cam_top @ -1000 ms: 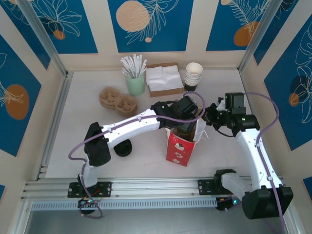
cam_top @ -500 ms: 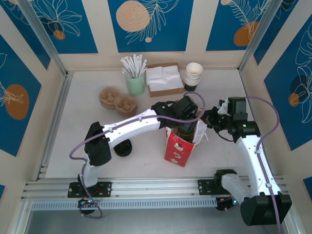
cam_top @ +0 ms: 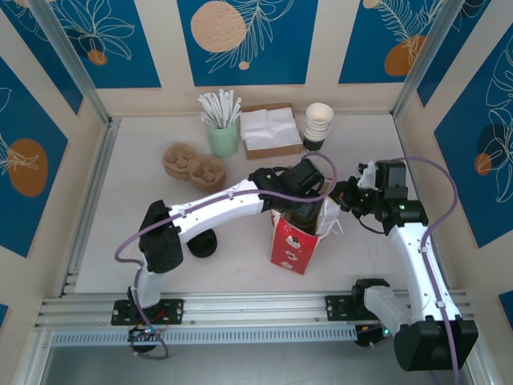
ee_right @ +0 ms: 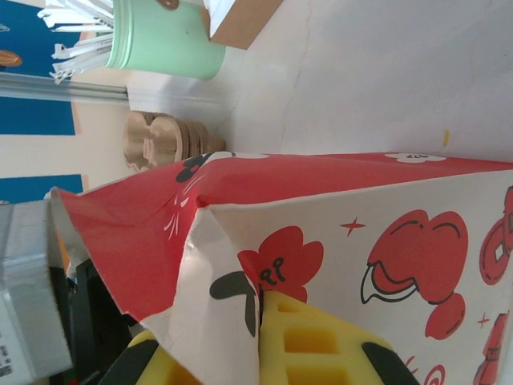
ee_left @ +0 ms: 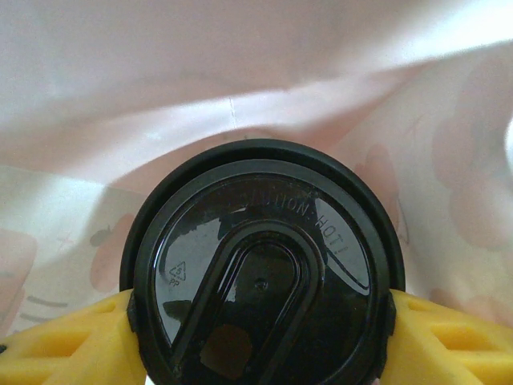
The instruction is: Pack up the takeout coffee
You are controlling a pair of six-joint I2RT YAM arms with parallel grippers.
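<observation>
Takeout coffee point(ee_left: 260, 273) inside bag point(ee_right: 361, 208) mouth, left jaws clamped on it. Right jaws pinch bag rim. Lower straight, keep cup upright, release only on bag floor.

Red and white on the paper bag point(cam_top: 292, 245), with black-outlined red cartoon shapes (white marks on its red side). Inside the bag, glossy black on the takeout coffee point(ee_left: 260, 269) lid. Behind the bag, mint-green holder point(cam_top: 223, 138).

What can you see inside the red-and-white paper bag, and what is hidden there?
The takeout coffee shows its black lid, gripped by the left tool; the paper bag shows a pale inner wall behind. The lid covers the cup's sides and the bag's floor.
</observation>
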